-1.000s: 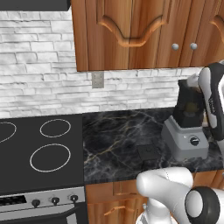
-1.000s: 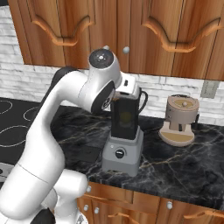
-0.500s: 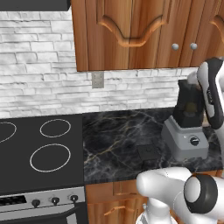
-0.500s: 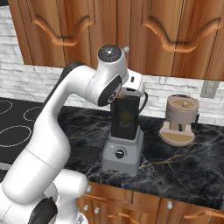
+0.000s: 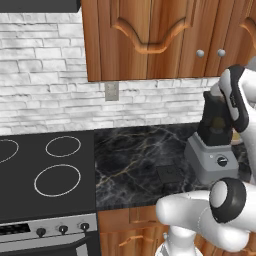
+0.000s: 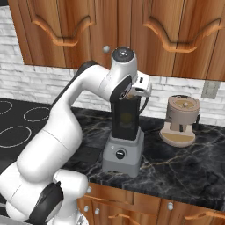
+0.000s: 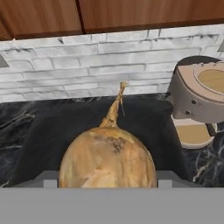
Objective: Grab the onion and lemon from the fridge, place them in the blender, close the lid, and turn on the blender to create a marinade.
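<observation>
Arm swung nearer over the blender [image 6: 123, 145], gripper [image 7: 107, 183] grasping the onion [image 7: 107, 162] just above the jar; off-center release could bounce it onto the counter [image 6: 189, 162].

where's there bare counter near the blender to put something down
The widest bare patch is the black marble counter right of the blender, in front of the tan appliance. A smaller patch lies between the stove and the blender. Above the blender jar it is crowded: the gripper hangs there with the onion.
</observation>
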